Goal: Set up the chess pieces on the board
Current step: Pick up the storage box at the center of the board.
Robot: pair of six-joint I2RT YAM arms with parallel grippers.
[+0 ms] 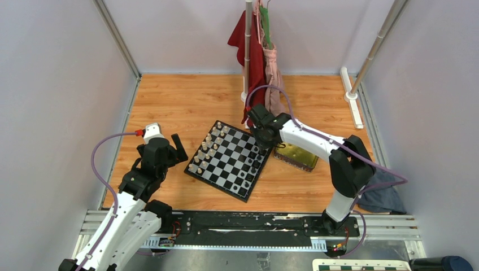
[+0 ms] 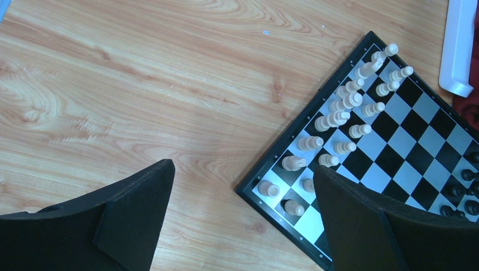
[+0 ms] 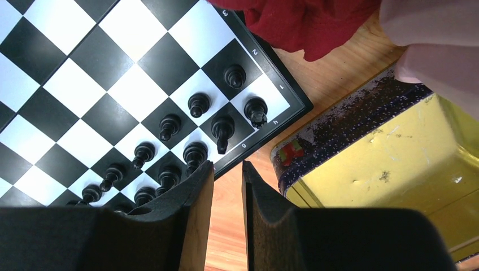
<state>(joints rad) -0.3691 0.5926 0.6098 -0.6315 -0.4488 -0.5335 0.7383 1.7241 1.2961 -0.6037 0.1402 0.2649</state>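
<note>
We list: a wooden tabletop (image 1: 181, 107); a gold tin tray (image 1: 296, 156) with a dark speckled rim, lying on it; cream-white pieces (image 2: 339, 107) in two rows; a red cloth (image 1: 255, 56) and a pink cloth (image 1: 273, 68) hanging by a metal pole (image 1: 248, 51); a white bar (image 1: 353, 101) near the right wall; a grey cloth (image 1: 384, 195) at the near right.

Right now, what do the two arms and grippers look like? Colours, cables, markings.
Both match: the left arm and right arm have white link shells with black joint housings. A thin purple cable loops outside each, ending in a red connector near the wrist. The left gripper and right gripper carry matte black wedge-shaped fingers. No markings are legible.
</note>
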